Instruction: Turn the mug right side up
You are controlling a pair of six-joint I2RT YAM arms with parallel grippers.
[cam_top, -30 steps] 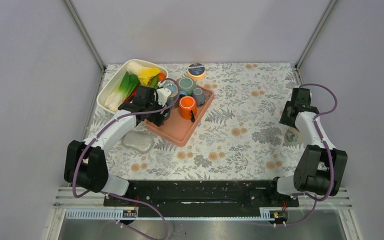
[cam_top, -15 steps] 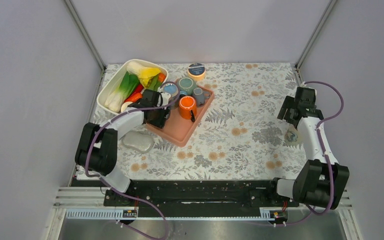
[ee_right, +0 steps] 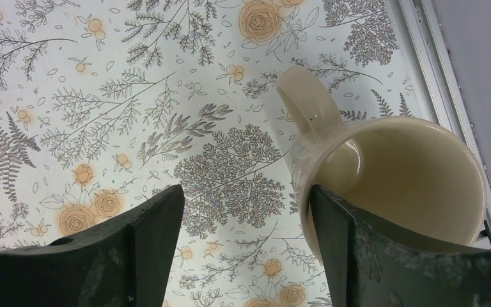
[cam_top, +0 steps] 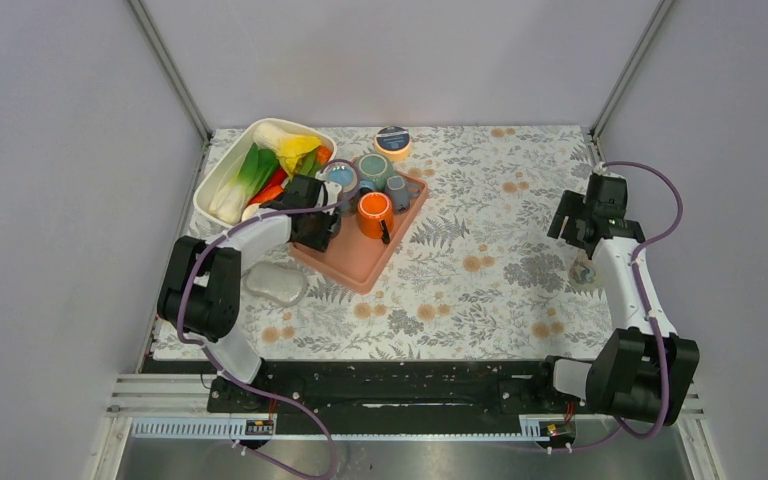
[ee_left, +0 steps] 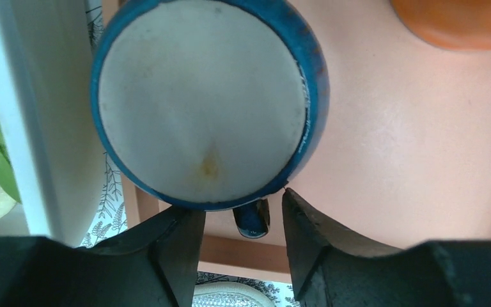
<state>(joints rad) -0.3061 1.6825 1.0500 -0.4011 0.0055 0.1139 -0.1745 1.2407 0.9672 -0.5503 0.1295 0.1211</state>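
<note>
A cream mug (ee_right: 390, 173) stands right side up on the flowered table, its mouth open to the right wrist view and its handle pointing away. In the top view the cream mug (cam_top: 585, 271) sits at the right table edge. My right gripper (ee_right: 246, 198) is open and empty just above it, with the right finger beside the mug's wall; in the top view it (cam_top: 582, 240) is just behind the mug. A blue mug (ee_left: 204, 102) stands upside down on the pink tray (ee_left: 390, 160). My left gripper (ee_left: 243, 208) is closing, with its fingers on either side of the blue mug's handle and not touching it.
The tray (cam_top: 360, 270) also holds an orange mug (cam_top: 374, 212), a green mug (cam_top: 373, 170) and a small grey cup (cam_top: 397, 187). A white basket of vegetables (cam_top: 222, 170) stands at the back left. A round tin (cam_top: 392, 140) is behind the tray and a pale scrubber (cam_top: 275, 283) lies at its front left.
My left gripper has moved down to the blue mug's handle, and the fingers are closing. My right arm has shifted slightly above the cream mug.
</note>
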